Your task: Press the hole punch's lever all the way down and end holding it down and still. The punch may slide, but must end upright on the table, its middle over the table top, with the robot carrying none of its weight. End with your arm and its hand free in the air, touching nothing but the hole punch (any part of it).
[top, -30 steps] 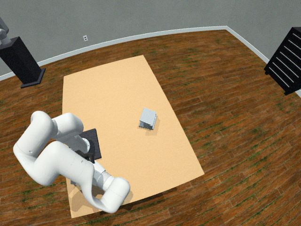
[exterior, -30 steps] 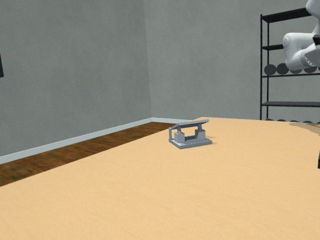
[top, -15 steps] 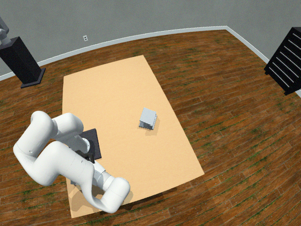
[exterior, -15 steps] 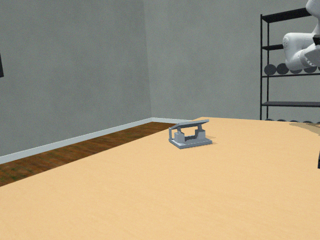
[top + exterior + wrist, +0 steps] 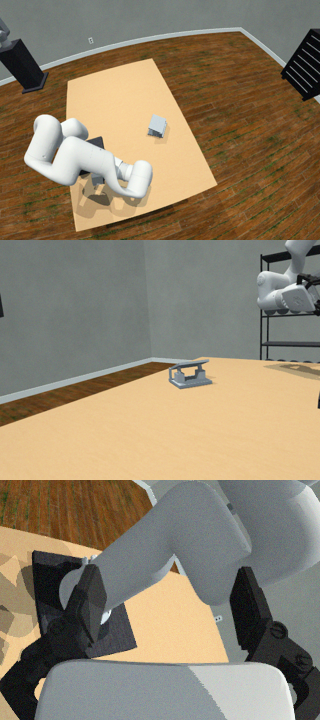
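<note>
Hovering well apart from the hole punch (image 5: 157, 125), the gripper (image 5: 167, 614) had its fingers spread wide and held nothing. The punch stood upright near the middle of the table (image 5: 108, 98), its lever (image 5: 192, 363) raised (its hinge end was hard to make out). A good press probably meant descending squarely onto the lever's free end.

Plain grey walls (image 5: 144, 18), white baseboard (image 5: 155, 38) along the foot. Wall outlet (image 5: 90, 40) upper left of top view. Dark wood-plank floor (image 5: 245, 116). Tan table top (image 5: 116, 103) at centre. Black pedestal (image 5: 21, 64) far left; black slatted cabinet (image 5: 305, 64) far right. Black wire shelf unit (image 5: 261, 307) at exterior view's right.
</note>
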`<control>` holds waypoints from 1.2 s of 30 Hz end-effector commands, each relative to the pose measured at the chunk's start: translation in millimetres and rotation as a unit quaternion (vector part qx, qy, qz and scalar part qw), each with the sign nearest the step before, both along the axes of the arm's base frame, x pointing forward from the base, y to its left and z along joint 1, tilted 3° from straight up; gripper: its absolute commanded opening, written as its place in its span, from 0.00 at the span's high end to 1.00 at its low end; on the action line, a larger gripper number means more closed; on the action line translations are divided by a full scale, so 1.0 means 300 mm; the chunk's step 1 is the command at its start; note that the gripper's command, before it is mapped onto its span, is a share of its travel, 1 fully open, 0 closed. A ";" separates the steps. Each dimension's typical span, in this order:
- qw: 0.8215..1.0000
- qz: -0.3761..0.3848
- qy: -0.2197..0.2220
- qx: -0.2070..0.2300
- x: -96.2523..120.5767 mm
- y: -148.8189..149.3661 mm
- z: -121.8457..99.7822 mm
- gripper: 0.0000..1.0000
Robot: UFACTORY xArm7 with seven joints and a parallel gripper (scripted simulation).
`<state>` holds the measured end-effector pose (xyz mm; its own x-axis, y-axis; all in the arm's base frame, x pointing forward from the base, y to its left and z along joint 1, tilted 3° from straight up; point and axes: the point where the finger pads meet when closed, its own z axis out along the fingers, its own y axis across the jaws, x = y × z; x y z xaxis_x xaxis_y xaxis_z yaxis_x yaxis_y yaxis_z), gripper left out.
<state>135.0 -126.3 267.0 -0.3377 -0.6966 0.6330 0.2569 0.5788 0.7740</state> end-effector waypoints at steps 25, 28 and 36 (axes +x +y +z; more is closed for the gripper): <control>0.883 0.324 -0.262 0.215 0.427 0.362 -0.158 0.00; 0.857 0.357 -0.287 0.236 0.474 0.400 -0.176 0.00; 0.777 0.436 -0.349 0.289 0.594 0.505 -0.219 0.00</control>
